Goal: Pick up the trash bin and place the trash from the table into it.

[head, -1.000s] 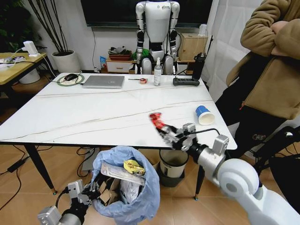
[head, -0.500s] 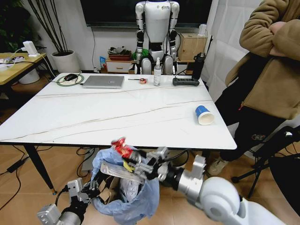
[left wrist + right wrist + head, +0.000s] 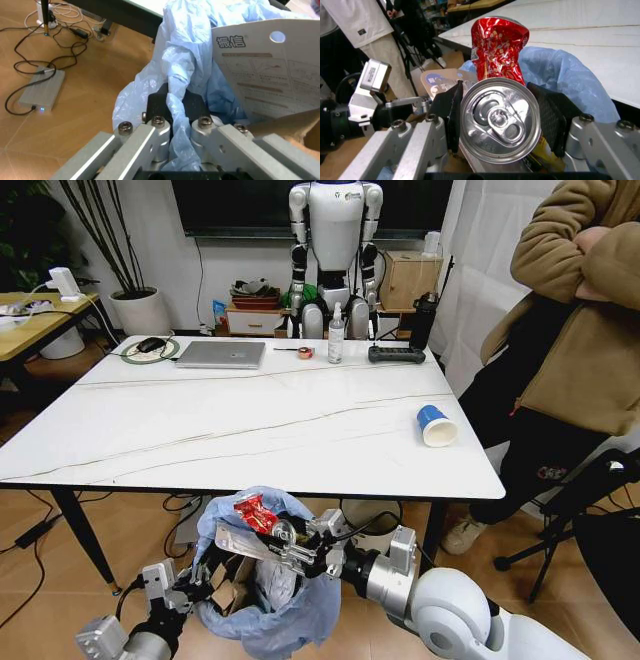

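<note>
**Red can held over bin**

Trash bin (image 3: pixel 262 580) sits below the table (image 3: pixel 200 430) front edge. Right gripper (image 3: pixel 283 542), jaws clamped on a crushed red can (image 3: pixel 499 112), hangs above the bin's mouth. Left gripper (image 3: pixel 172 112) pinches the bag rim. Blue cup (image 3: pixel 435 425) lies on the table.

Right tool (image 3: pixel 500 123): black pads, silver links, hex screws. Left tool (image 3: pixel 175 108): same. White rounded forearm, black cable.
</note>
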Robot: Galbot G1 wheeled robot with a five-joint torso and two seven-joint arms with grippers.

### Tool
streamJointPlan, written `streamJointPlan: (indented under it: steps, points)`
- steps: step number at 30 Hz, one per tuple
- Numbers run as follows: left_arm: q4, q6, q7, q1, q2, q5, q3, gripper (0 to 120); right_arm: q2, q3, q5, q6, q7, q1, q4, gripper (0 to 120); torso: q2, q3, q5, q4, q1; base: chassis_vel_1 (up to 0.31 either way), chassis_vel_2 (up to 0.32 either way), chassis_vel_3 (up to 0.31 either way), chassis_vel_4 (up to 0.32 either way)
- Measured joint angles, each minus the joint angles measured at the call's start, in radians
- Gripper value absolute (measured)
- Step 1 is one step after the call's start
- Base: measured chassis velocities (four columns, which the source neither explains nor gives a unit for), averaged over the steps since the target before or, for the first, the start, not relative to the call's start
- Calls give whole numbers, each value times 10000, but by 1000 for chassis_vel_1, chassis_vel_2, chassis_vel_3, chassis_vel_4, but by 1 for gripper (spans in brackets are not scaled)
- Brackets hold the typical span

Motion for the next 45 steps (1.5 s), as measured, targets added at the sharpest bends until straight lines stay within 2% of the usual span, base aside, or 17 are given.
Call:
streamJointPlan:
  steps: [12,14,19,25,31,34,41,45]
  points:
    - [44,9,-47,-131,76,-94,-14,0,-86,249,-70,-25,69,-195,105,44,0,0,0,0,0,0,0,0,0]
    - [53,14,-54,-157,75,-116,-10,0,-90,250,-83,-25,73,-224,106,52,0,0,0,0,0,0,0,0,0]
    - [80,27,-70,-196,76,-138,-6,0,-97,212,-88,-23,69,-223,106,62,0,0,0,0,0,0,0,0,0]
    - [97,41,-98,-223,79,-169,-13,0,-65,104,-80,6,67,-155,99,87,0,0,1,0,0,0,0,0,0]
    - [120,47,-108,-252,83,-195,-26,0,-61,223,-61,57,150,-112,267,100,0,0,0,0,0,0,0,0,0]
    - [167,47,-114,-269,83,-196,-25,0,-42,476,-60,80,210,-115,394,100,0,0,1,0,0,0,0,0,0]
    - [261,49,-116,-302,35,-238,-1,0,503,2093,203,34,1379,33,396,100,0,0,-1,1,0,0,0,0,0]
    - [264,49,-117,-295,29,-239,41,0,941,3603,390,-1022,2233,147,-239,100,0,0,1,-1,1,0,0,0,0]
